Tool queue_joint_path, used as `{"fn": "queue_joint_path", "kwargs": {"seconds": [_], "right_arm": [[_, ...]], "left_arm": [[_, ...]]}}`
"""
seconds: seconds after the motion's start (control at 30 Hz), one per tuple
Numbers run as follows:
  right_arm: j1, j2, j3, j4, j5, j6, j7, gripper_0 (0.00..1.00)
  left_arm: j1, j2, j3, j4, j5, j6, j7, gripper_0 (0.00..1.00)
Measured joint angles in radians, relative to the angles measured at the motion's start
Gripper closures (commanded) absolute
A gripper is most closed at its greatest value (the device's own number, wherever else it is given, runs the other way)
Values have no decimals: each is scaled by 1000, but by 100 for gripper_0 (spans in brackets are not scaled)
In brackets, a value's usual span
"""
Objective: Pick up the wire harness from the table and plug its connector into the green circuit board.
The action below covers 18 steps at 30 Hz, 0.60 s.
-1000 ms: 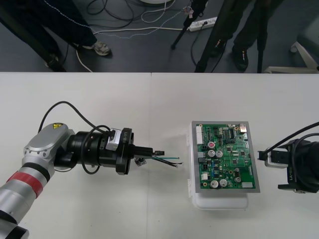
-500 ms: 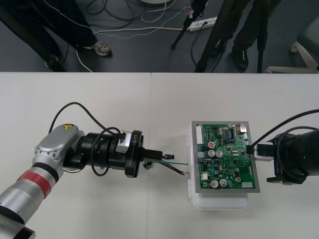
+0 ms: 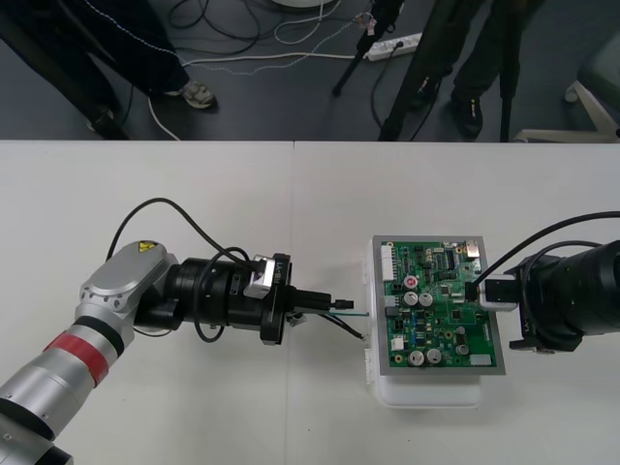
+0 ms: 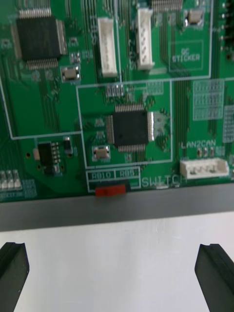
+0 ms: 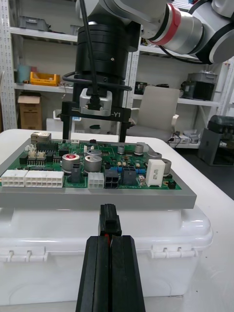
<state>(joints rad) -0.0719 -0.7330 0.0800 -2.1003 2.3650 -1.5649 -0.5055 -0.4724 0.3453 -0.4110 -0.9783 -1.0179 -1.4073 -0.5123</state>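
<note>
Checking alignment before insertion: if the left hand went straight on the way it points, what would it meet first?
The plug held shut in the left hand leads, and would likely hit the board at its grey rim, just under the black connector. The height is hard to judge.

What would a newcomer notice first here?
The green circuit board on its white plastic base, right of the table's centre. The left arm's jaws, shut on the thin-wired harness, aim its small black plug at the board's left edge; the right arm's open jaws stand at its right edge.
</note>
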Motion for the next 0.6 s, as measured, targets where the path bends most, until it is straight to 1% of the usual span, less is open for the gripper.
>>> {"fn": "queue_joint_path", "kwargs": {"seconds": [0.23,0.6], "right_arm": [[-19,0,40,0,5,0,-34,0],[-28,0,64,1,5,0,-34,0]], "left_arm": [[0,0,-20,-22,0,19,1,100],[0,0,-61,-43,21,58,2,100]]}}
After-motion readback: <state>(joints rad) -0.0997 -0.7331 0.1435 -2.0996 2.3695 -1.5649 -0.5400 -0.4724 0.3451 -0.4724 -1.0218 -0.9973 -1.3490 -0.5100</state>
